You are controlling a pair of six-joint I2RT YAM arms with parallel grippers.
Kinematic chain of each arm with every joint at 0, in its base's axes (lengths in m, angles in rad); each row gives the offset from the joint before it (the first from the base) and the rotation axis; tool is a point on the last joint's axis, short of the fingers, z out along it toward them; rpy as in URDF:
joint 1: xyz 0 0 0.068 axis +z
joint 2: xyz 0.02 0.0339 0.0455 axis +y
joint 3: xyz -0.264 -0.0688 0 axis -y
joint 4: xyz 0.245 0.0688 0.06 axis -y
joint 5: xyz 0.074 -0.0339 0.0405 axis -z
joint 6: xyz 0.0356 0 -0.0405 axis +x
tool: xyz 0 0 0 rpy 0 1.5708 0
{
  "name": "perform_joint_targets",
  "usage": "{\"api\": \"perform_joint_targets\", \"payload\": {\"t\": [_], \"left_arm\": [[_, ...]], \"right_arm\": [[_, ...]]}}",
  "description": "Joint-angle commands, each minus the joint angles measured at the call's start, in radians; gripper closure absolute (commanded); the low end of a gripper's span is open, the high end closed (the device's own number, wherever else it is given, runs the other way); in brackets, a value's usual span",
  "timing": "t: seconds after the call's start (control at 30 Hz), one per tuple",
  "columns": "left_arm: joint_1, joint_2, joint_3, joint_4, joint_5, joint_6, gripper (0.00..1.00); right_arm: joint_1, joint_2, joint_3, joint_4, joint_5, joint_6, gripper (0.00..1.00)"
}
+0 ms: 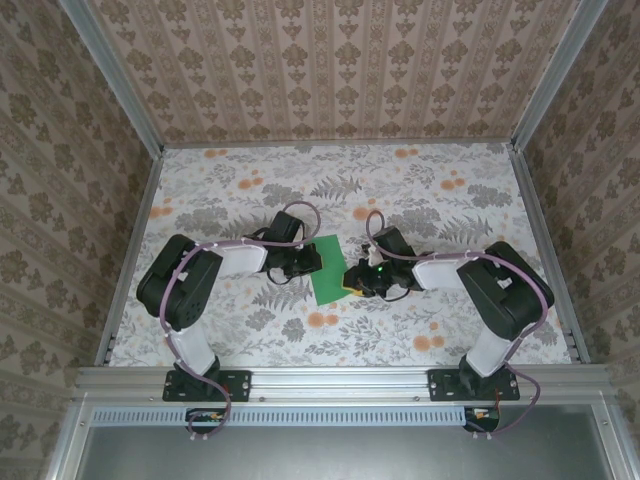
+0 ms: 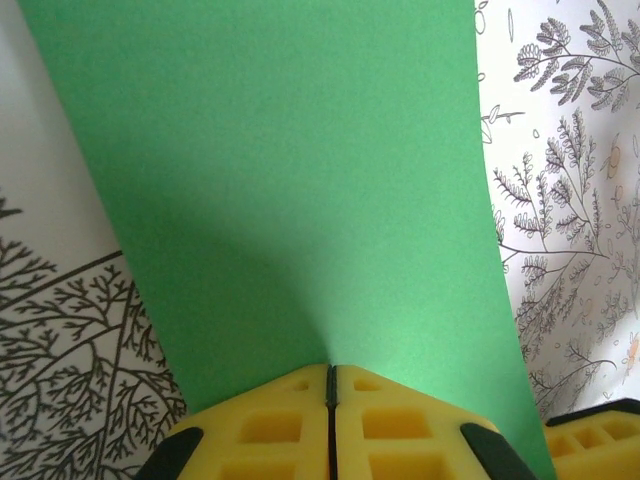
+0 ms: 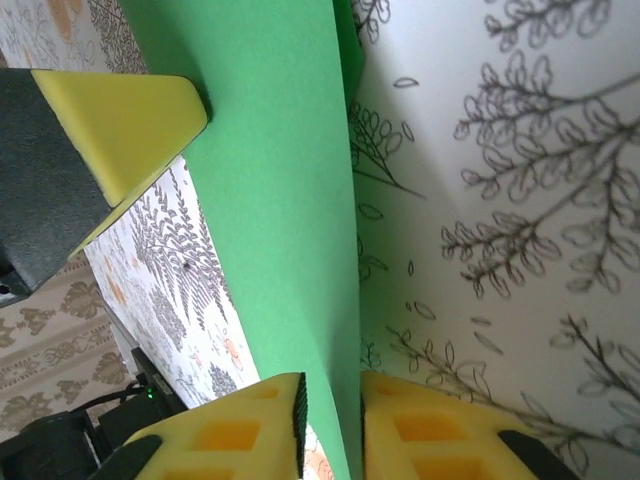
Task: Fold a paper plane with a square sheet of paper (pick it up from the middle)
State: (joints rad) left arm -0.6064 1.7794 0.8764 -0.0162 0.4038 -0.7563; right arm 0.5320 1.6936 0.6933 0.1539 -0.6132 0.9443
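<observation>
Between the two arms, on the floral surface (image 1: 400, 190), we find the square sheet of paper (image 1: 328, 270), bright green and bowed rather than flat. The left fingers (image 2: 285, 425) are clenched on one edge of it, yellow tips meeting at the paper. The right fingers (image 3: 420, 440) straddle the opposite side with a narrow gap; we cannot tell whether they clamp it.

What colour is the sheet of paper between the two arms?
The sheet of paper is plain bright green; the left wrist view shows it best.
</observation>
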Motion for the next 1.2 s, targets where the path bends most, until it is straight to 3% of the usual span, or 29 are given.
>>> {"api": "perform_joint_targets", "payload": {"t": [0.0,0.17,0.3,0.43,0.67,0.83,0.93,1.03,1.17], "left_arm": [[0.007,0.023,-0.023,-0.016,0.000,0.020,0.92],[0.006,-0.010,-0.028,0.009,0.011,0.029,0.91],[0.007,-0.080,-0.046,0.089,0.033,0.038,0.88],[0.007,-0.086,-0.027,0.079,0.011,0.064,0.85],[0.008,-0.008,0.017,-0.011,-0.054,0.101,0.89],[0.008,0.011,-0.001,-0.020,-0.068,0.113,0.91],[0.008,0.026,-0.012,-0.006,-0.063,0.113,0.92],[0.008,0.035,-0.019,0.011,-0.051,0.113,0.92],[0.009,0.038,-0.015,0.022,-0.039,0.113,0.93]], "right_arm": [[0.001,-0.034,-0.012,-0.029,0.018,0.035,0.84],[0.002,-0.047,-0.012,-0.065,0.036,0.043,0.97],[0.009,-0.075,-0.024,-0.103,0.053,0.046,1.00],[0.030,-0.103,-0.037,-0.125,0.065,0.059,1.00],[0.037,-0.117,-0.046,-0.131,0.081,0.074,1.00],[0.038,-0.131,-0.048,-0.155,0.099,0.077,0.84],[0.039,-0.154,-0.048,-0.191,0.132,0.063,0.80],[0.039,-0.169,-0.044,-0.210,0.141,0.053,0.81],[0.044,-0.169,-0.038,-0.216,0.140,0.050,0.89]]}}
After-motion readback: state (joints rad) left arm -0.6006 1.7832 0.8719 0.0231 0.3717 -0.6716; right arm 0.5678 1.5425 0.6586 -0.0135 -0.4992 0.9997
